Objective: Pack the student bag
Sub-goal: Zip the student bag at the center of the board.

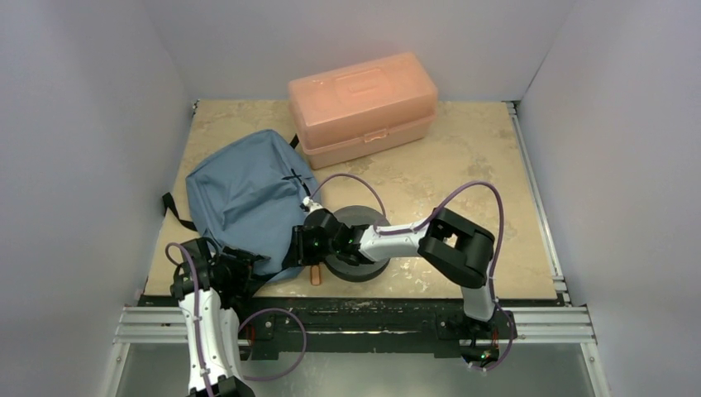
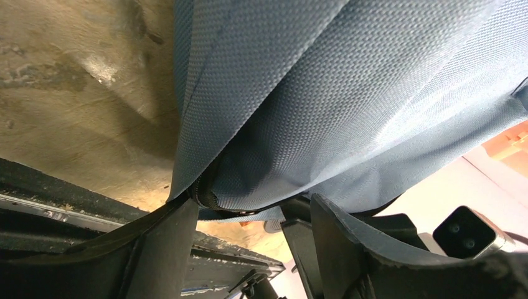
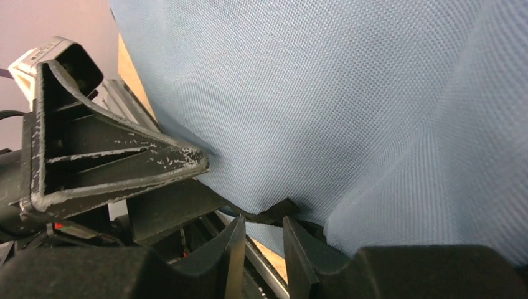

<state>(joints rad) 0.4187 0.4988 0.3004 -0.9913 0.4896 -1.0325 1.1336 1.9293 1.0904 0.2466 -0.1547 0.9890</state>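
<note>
Straddling the student bag (image 2: pixel 348 93) edge, left gripper (image 2: pixel 252 204)

Top camera looks down; both wrist cameras closely face the student bag (image 1: pixel 248 194).

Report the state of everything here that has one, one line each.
Bag: lying flat, near edge at both grippers; zip state unclear.
Box: lid shut.
Black disc: lying flat beside the bag.
Left gripper: jaws apart, the bag's zip edge between them.
Right gripper: jaws slightly apart, a dark bit of the bag at their tips.
</note>
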